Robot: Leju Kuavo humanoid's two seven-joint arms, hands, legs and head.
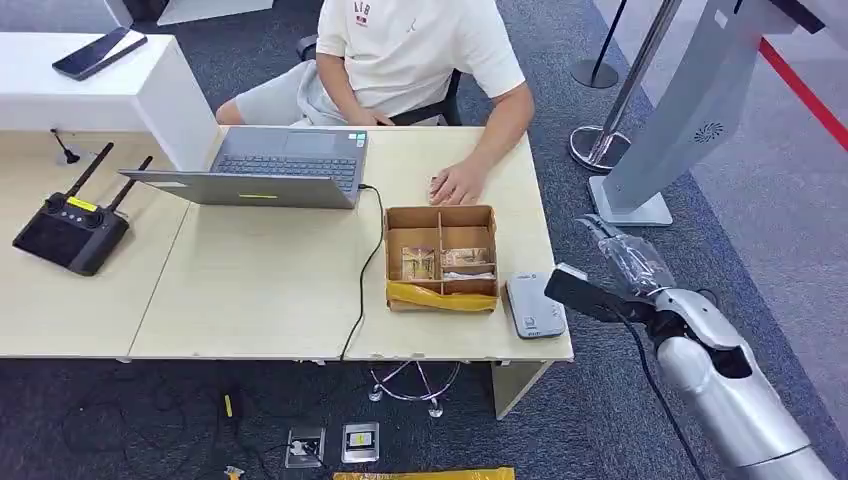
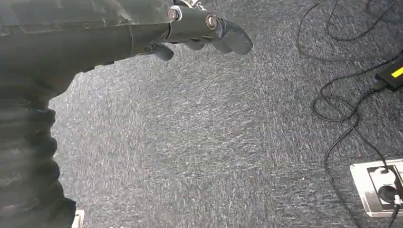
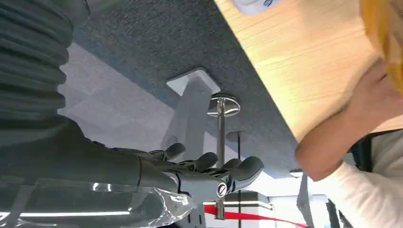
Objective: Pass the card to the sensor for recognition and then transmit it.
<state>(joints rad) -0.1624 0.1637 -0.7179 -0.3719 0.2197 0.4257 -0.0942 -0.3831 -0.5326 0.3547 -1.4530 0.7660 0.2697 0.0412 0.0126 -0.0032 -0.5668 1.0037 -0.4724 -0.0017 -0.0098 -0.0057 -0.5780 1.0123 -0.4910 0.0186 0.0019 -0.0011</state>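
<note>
A brown divided cardboard box (image 1: 441, 217) stands near the desk's right end, with cards (image 1: 418, 262) lying in its compartments. The grey card sensor (image 1: 533, 305) lies flat beside the box at the desk's front right corner. My right hand (image 1: 612, 283) hovers off the desk's right edge, just right of the sensor, wrapped in clear plastic. In the right wrist view this right hand (image 3: 204, 173) has its fingers (image 3: 244, 167) stretched out with nothing in them. My left hand (image 2: 204, 26) hangs over the grey carpet, fingers loosely apart and empty.
A person sits behind the desk with one hand (image 1: 458, 185) resting just beyond the box. An open laptop (image 1: 270, 165) with a black cable (image 1: 365, 270), a black controller (image 1: 70, 232) and a phone (image 1: 98, 52) lie to the left. A grey kiosk stand (image 1: 665, 140) rises at right.
</note>
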